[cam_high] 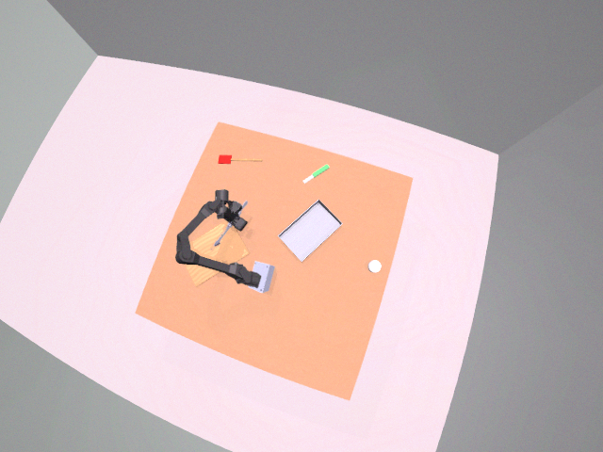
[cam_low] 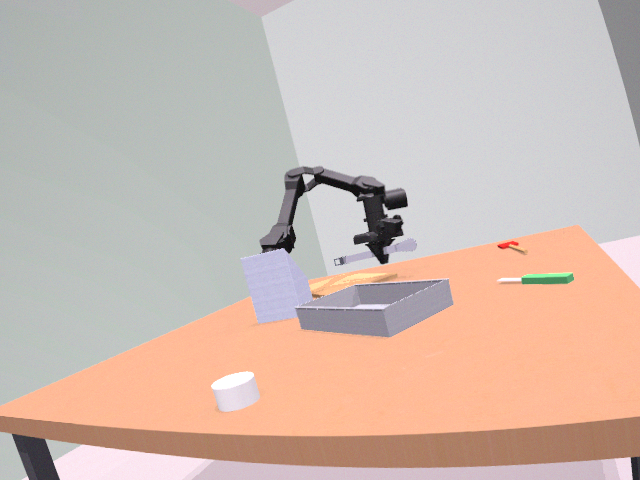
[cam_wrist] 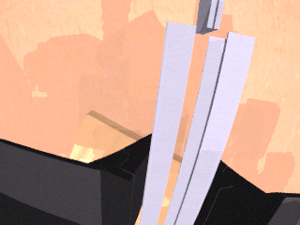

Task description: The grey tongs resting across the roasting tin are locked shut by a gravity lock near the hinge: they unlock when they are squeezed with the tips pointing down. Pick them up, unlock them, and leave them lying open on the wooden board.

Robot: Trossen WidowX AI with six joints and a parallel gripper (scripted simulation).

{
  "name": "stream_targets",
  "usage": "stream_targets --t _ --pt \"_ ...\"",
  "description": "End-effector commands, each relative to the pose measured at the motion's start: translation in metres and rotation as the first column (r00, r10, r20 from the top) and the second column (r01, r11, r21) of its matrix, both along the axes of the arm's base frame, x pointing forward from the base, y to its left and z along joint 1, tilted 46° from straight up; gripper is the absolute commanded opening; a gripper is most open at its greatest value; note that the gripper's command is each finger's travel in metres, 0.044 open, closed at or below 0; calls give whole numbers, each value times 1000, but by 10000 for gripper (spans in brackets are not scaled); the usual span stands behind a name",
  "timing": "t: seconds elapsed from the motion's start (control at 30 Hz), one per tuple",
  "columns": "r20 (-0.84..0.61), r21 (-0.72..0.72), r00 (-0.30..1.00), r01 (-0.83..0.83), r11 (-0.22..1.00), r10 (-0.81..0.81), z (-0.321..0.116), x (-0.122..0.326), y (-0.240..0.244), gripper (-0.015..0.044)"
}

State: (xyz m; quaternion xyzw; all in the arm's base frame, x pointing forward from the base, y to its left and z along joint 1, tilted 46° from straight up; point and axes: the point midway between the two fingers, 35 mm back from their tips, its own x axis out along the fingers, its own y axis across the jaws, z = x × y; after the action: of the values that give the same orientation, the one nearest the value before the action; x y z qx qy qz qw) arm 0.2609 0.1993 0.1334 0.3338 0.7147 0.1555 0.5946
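Grey tongs (cam_high: 224,234) (cam_low: 361,256) (cam_wrist: 173,94) hang in the air, clamped between the fingers of the gripper (cam_high: 235,214) (cam_low: 383,254). They are off the tin (cam_high: 311,231) (cam_low: 345,321) and reach partly over the board (cam_high: 199,274) (cam_low: 356,281). The fingers grip both arms partway along, presumably because a squeeze there serves both to carry and to work the lock. In the exterior view they lie about level, the squared end left of the broad one. If the squared end is the hinge, as it seems, the tips point sideways, so squeezing now would likely not unlock them. Held clear of the table, they have some room to be tipped before being laid down on the board.
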Motion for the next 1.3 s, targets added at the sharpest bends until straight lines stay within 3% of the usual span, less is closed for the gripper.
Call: stream_targets --t 0.0,0.67,1.27 --pt "-38 -18 998 48 999 -49 8 -13 10 -150" --pt "-223 -80 924 299 951 -310 51 -91 49 -150" --pt "-421 -116 757 501 858 -499 85 -162 58 -150"
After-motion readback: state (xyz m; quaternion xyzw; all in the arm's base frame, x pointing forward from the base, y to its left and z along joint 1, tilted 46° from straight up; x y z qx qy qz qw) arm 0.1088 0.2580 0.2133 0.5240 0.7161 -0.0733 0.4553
